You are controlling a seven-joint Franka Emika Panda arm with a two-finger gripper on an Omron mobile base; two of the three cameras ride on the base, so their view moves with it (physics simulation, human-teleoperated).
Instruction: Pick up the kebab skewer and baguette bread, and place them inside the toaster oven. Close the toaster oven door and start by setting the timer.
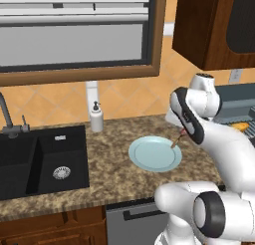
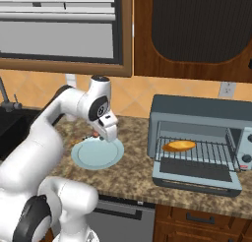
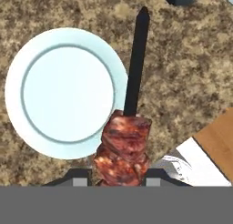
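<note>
My biggest worry is the toaster oven [image 2: 197,137], which stands well off to one side of the tool [image 3: 122,180] across the bench [image 1: 109,174]. Its door [image 2: 196,176] is already dropped flat and the baguette bread [image 2: 179,146] already lies on the wire rack, toward the end of the rack nearest the tool. If I carry in too low, the load could knock the door's front edge. If I aim for the near end of the rack, I could shove the loaf.

The kebab skewer [image 3: 129,127] is the next risk. The tool is pressed in on its meat chunks, pinching the skewer right between the fingers. The dark bare stick juts well out ahead of the tool, so most of its length hangs unsupported. I judge it could pivot or slide in the grip during a fast swing, since the chunks look lumpy and the hold sits at one end. That long tip could also catch the oven frame before the meat clears the opening.

The pale blue plate [image 3: 63,93] lies just beside the stick, under and to one side of the tool, with nothing on it. I cannot tell how far the skewer rides above the bench. A low sweep could clip the plate's rim.
</note>
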